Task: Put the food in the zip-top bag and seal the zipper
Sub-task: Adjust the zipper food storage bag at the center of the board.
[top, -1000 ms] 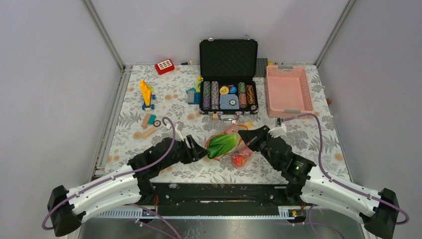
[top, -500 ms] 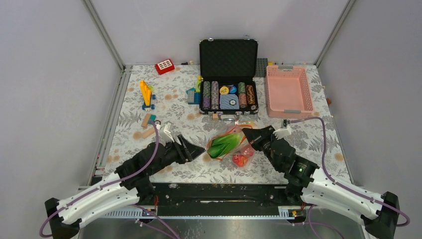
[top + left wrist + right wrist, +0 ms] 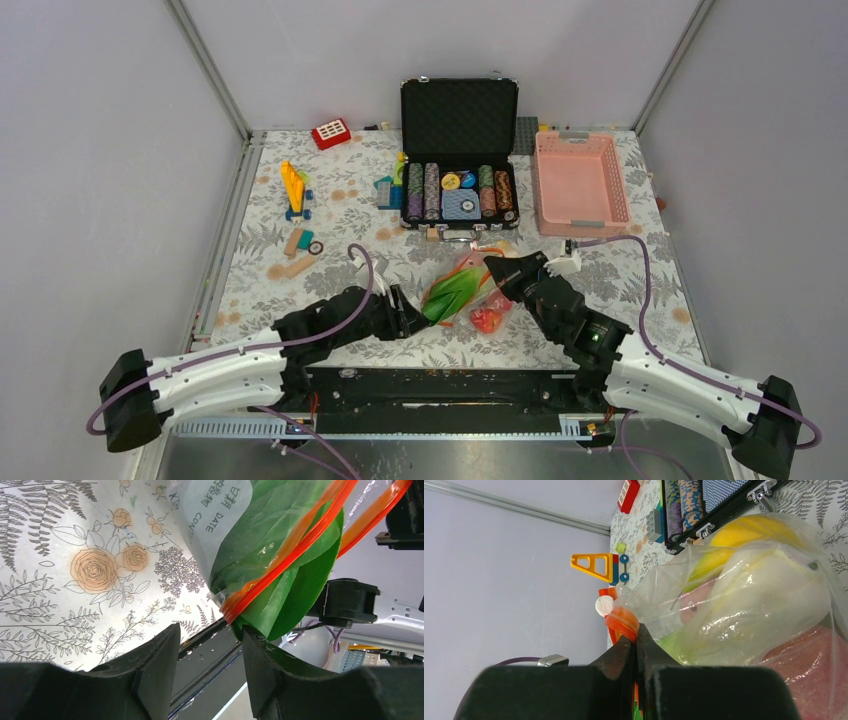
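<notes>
Left wrist: left gripper (image 3: 209,632) jaws spread, cabbage leaf (image 3: 300,595) poking past zipper (image 3: 280,556). Right wrist: right gripper (image 3: 636,640) pinching zipper end, banana (image 3: 749,530) inside zip-top bag (image 3: 774,605). Surface floral tablecloth (image 3: 350,215), grey walls (image 3: 100,150).

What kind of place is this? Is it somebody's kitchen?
Probably a robot practice booth, not a kitchen. A left arm and a right arm are mounted at the table edge, plain grey walls box it in, and toy blocks and a poker chip case lie about.
</notes>
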`<act>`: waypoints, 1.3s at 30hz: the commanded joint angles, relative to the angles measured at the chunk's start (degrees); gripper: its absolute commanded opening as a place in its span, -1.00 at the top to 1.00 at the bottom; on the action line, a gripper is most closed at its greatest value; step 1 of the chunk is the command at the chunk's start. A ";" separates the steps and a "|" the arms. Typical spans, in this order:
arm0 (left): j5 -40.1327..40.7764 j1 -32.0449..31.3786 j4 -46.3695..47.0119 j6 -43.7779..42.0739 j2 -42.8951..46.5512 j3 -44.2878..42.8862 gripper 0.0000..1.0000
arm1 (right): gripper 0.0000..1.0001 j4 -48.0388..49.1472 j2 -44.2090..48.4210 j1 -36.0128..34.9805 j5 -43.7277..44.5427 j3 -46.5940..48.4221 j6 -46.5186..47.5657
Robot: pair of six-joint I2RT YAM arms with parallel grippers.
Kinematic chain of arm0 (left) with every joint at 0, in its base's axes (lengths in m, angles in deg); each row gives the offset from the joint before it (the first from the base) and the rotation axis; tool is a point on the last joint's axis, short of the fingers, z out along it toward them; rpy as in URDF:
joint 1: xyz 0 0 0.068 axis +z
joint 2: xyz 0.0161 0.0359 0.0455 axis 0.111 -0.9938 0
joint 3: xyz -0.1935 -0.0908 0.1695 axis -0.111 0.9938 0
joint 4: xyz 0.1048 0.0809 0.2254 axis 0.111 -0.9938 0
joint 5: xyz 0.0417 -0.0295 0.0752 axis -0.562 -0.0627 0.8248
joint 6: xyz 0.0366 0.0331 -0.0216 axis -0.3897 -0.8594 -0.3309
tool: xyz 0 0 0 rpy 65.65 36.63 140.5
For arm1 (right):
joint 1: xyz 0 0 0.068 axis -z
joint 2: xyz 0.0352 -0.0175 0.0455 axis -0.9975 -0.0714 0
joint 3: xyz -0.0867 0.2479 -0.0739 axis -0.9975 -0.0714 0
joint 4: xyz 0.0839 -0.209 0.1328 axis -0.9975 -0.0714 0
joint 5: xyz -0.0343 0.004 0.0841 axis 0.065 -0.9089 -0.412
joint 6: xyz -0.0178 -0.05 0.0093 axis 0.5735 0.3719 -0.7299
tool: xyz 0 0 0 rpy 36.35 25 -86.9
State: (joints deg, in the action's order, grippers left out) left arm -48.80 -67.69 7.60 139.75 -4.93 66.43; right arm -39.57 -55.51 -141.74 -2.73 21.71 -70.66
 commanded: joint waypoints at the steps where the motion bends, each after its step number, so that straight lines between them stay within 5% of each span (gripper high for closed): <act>1: 1.06 -1.05 5.99 -0.64 -0.55 0.60 0.02 | 1.00 0.65 0.96 -0.47 4.53 1.14 -1.48; 7: 1.53 -1.21 15.01 -0.23 -1.85 3.37 -0.03 | 1.00 0.73 1.83 -0.44 3.85 0.83 -1.38; 21: 11.96 -0.32 25.19 -10.18 -12.95 -6.42 -0.06 | 1.00 -1.46 3.89 -0.47 -9.25 0.05 -2.45; 24: 11.36 1.07 25.36 -11.66 -14.85 -9.14 0.24 | 1.00 -1.79 5.15 -0.43 -11.50 -0.10 -2.21; 28: 8.80 2.86 23.05 -12.83 -17.91 -12.29 1.00 | 1.00 -4.19 7.14 -0.46 -12.01 0.09 -0.04; 29: 8.66 3.15 21.19 -13.40 -18.50 -13.14 1.00 | 1.00 -4.47 7.62 -0.46 -12.29 0.13 1.93; 31: 8.59 3.74 18.32 -15.22 -18.68 -14.92 1.00 | 0.85 -8.59 8.64 -0.42 -12.54 2.07 12.92; 35: 8.43 4.79 11.62 -21.11 -18.13 -18.95 1.00 | 0.05 -31.80 9.27 -0.42 -9.22 13.86 36.67; 39: 7.28 5.33 4.80 -25.97 -18.73 -23.51 1.00 | -0.38 -44.54 9.00 -0.42 -3.17 22.61 51.87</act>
State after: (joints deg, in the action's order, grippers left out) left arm -40.27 -63.01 16.91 120.54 -24.01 48.81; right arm -68.95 -47.27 -141.79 -11.25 35.68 -40.63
